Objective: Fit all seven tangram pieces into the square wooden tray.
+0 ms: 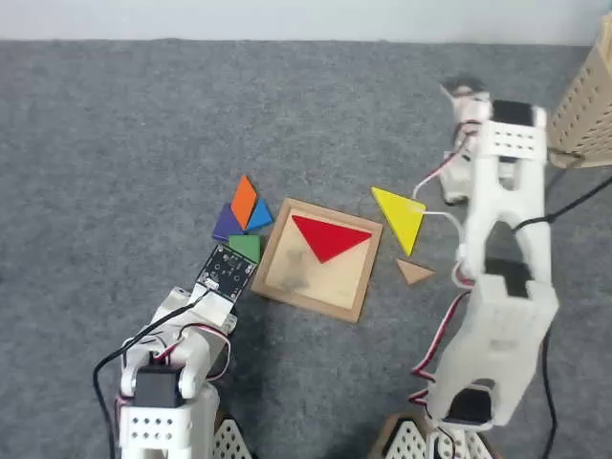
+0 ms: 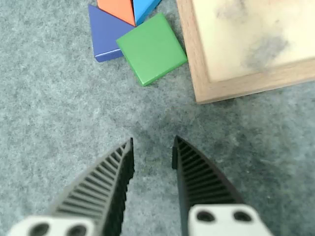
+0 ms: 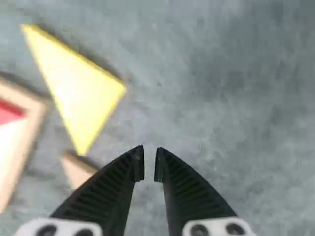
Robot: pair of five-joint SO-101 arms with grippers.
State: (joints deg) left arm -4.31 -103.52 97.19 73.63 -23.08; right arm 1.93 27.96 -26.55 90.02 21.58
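The square wooden tray lies mid-table with a red triangle inside it. Left of the tray cluster an orange piece, a blue triangle, a purple piece and a green square. A yellow triangle and a small tan triangle lie to its right. My left gripper hovers open and empty over carpet, just short of the green square and the tray corner. My right gripper is shut and empty beside the yellow triangle and tan triangle.
Grey carpet covers the table. A perforated wooden panel stands at the far right edge behind the right arm. The left arm's wrist is just left of the tray's near-left corner.
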